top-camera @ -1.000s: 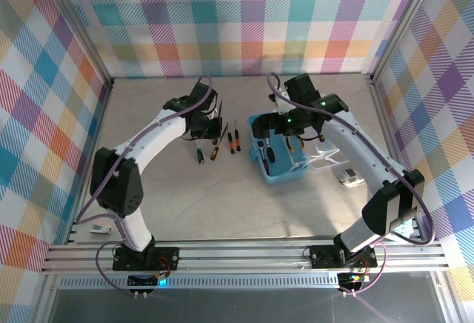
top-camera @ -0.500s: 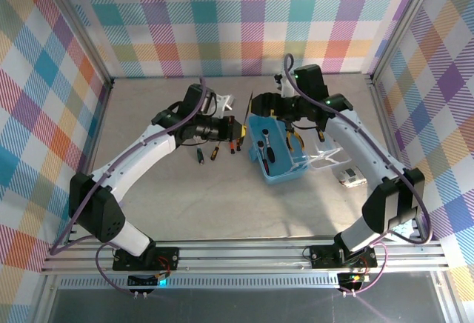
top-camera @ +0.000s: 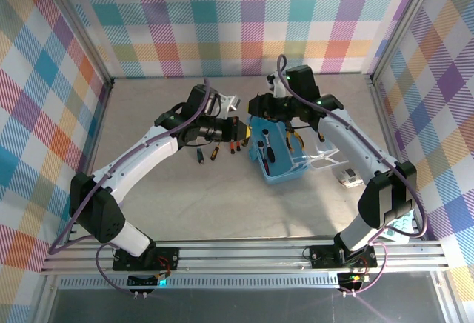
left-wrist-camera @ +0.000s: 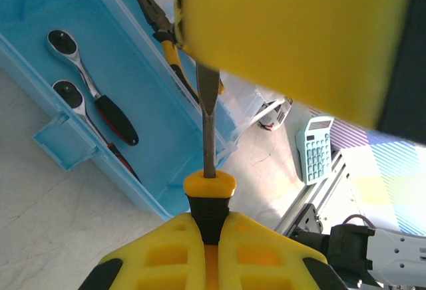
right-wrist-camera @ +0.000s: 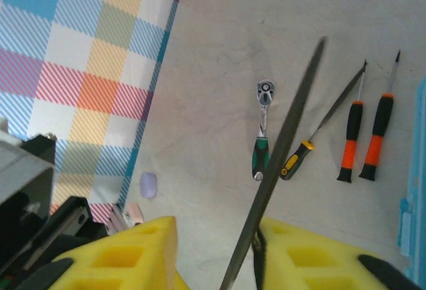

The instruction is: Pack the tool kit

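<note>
The tool kit's light blue case (top-camera: 280,166) lies open right of centre, with two ratchets (left-wrist-camera: 100,100) and yellow-handled pliers (left-wrist-camera: 170,34) inside. My left gripper (left-wrist-camera: 210,227) is shut on the black-and-yellow handle of a file (left-wrist-camera: 209,193), held above the case's left edge (top-camera: 235,129). Its metal shaft (right-wrist-camera: 286,144) runs between the fingers of my right gripper (right-wrist-camera: 216,257), resting against one finger with a gap to the other. That gripper (top-camera: 255,107) hovers over the case's far left corner.
On the table left of the case lie a green-handled ratchet (right-wrist-camera: 261,137), a yellow-black-handled file (right-wrist-camera: 298,157) and two orange-black screwdrivers (right-wrist-camera: 351,140). The clear lid (top-camera: 326,160) hangs off the case's right side. A teal calculator (left-wrist-camera: 315,147) lies near the right rail.
The left arm lifted the file off the table and swung it right toward the case. The right gripper moved left to meet it and narrowed its jaws around the shaft.
</note>
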Controlling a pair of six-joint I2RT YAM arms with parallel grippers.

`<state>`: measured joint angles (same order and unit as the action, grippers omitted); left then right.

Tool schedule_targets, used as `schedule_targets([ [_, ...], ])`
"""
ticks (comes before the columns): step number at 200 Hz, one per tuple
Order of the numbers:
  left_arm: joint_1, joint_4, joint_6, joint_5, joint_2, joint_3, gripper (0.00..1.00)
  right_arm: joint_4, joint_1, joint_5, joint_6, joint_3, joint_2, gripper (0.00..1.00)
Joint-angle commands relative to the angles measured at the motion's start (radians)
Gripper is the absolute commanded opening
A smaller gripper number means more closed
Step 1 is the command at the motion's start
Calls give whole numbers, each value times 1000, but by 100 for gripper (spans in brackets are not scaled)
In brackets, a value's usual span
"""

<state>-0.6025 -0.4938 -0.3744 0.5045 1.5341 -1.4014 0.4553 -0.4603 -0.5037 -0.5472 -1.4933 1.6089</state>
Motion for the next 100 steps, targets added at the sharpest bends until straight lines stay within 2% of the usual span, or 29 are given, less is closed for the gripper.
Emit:
schedule_targets([
  [1,-17,24,-4,11,-2,-37,0,-40,-9,-24,-4,21,11,22],
  [12,-19,24,-3,11,-2,-39,0,-36,-9,-20,-2,23,6,10],
  [26,-20,26,-1,9,0,-41,0,-27,-9,-8,5,26,-6,0],
  [74,-20,11,11,-2,3,-46,1,12,10,17,37,29,-53,0],
  [100,-19,-22,39,-41,-4,-54,59,50,47,26,70,45,-94,0],
])
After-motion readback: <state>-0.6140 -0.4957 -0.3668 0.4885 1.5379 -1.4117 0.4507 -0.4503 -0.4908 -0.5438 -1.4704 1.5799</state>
